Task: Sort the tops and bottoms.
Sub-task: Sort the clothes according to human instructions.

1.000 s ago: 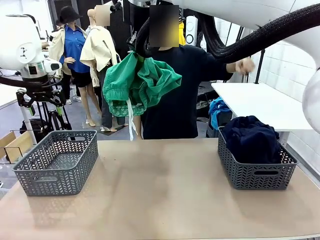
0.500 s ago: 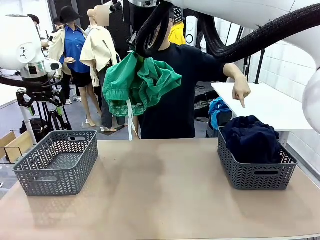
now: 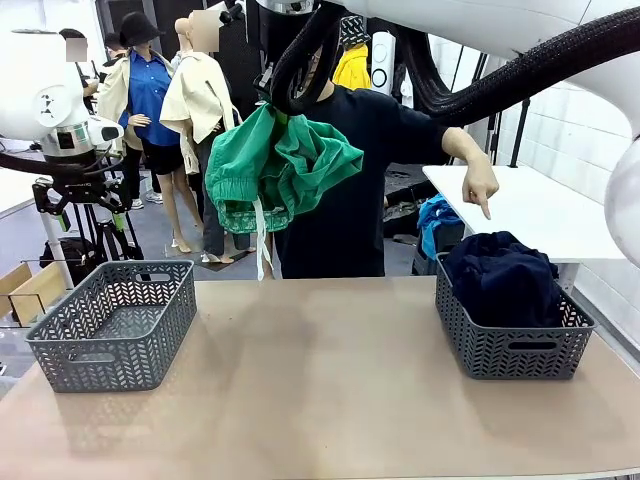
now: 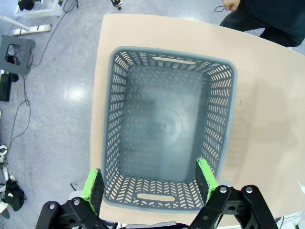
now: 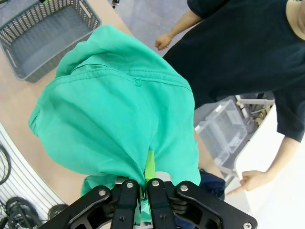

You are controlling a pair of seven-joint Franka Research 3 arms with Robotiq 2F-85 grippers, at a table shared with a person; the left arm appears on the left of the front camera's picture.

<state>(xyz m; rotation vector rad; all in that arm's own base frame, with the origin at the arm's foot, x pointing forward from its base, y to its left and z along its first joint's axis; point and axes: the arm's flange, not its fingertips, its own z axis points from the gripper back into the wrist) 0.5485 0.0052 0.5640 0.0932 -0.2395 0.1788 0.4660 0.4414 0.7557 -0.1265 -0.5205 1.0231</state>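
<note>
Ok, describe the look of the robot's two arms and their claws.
Both arms are glossy white with rounded housings; the right arm carries a thick black ribbed hose. The left claw is a black linkage frame with bolted joints and two bright green pads. The right claw has the same black bolted links and green pads.

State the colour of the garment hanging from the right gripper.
Bright green garment with a white cord, clearest in the front view.

Soft green garment [image 3: 280,165] — matt, creased cloth; grey baskets [image 3: 112,325] look moulded plastic, perforated; worktop [image 3: 320,390] smooth, matt tan — navy garments [image 3: 500,275] soft cloth.
</note>
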